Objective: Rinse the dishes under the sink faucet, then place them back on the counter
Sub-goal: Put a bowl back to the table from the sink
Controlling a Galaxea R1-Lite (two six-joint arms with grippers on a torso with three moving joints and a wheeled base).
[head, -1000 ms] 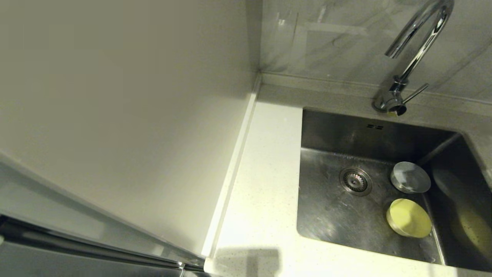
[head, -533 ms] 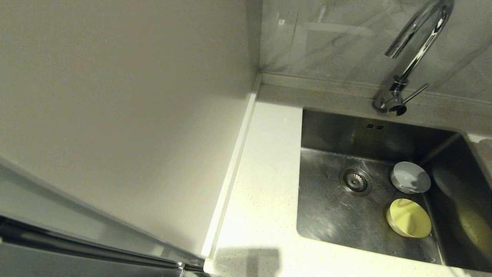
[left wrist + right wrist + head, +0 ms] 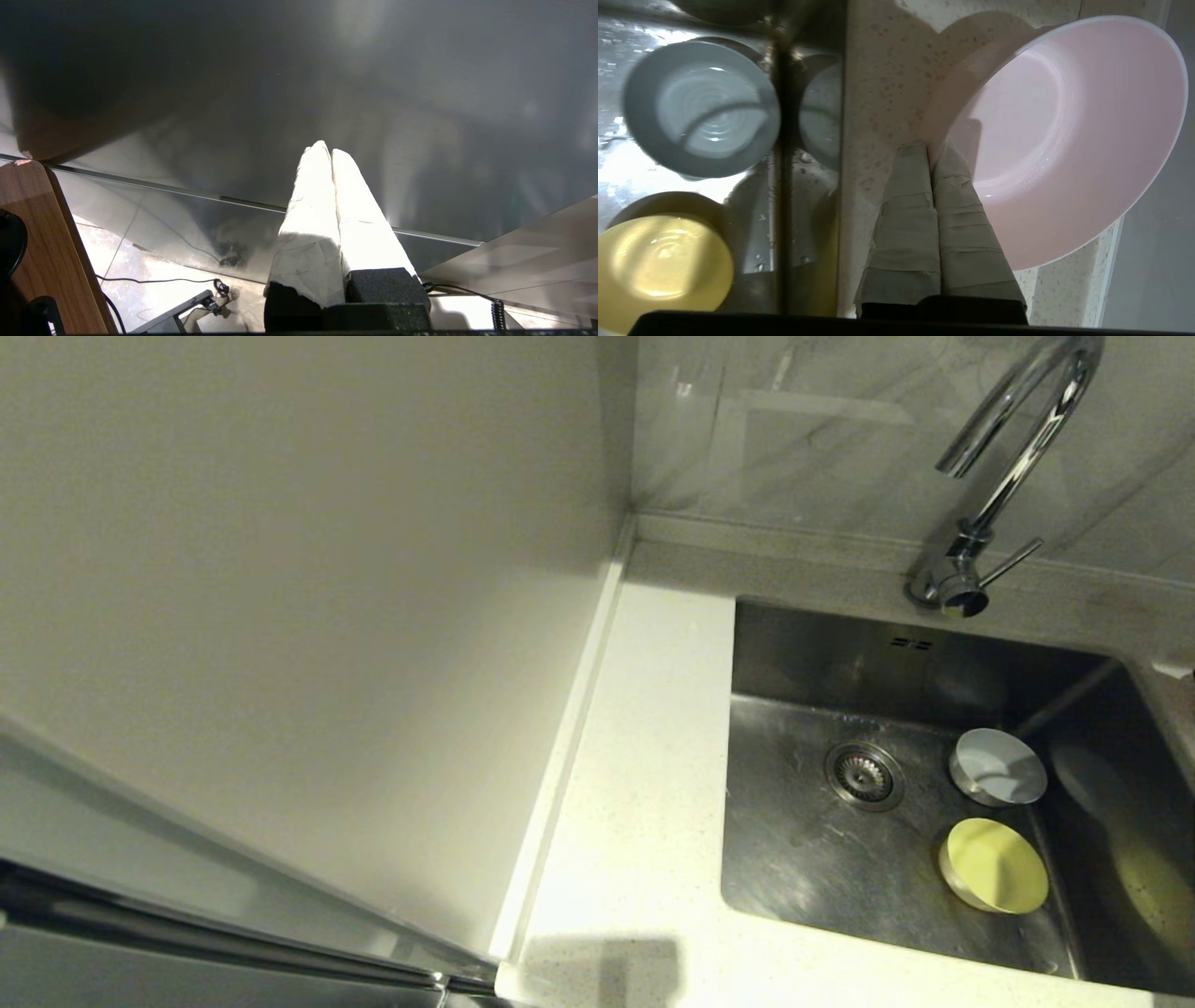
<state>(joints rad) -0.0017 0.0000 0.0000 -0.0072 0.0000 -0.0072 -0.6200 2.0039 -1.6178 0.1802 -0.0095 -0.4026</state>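
Warm, dim indoor light fills the head view, strongest on the counter [image 3: 644,821] at six o'clock, where a soft-edged square shadow lies. The sink [image 3: 794,859] shows smeared glare on its floor; its three o'clock wall sinks into shadow. The faucet [image 3: 1004,457] carries bright streaks. Straight edges bow toward the frame borders. In the left wrist view the wrapped fingers [image 3: 322,219] are blown out white against a murky, unfocused background. The right wrist view is softly blurred, the pink bowl [image 3: 1064,140] evenly lit.

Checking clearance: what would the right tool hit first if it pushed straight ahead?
Likely the counter: the right tool, shut on the pink bowl's rim, points at it, though depth is unclear.
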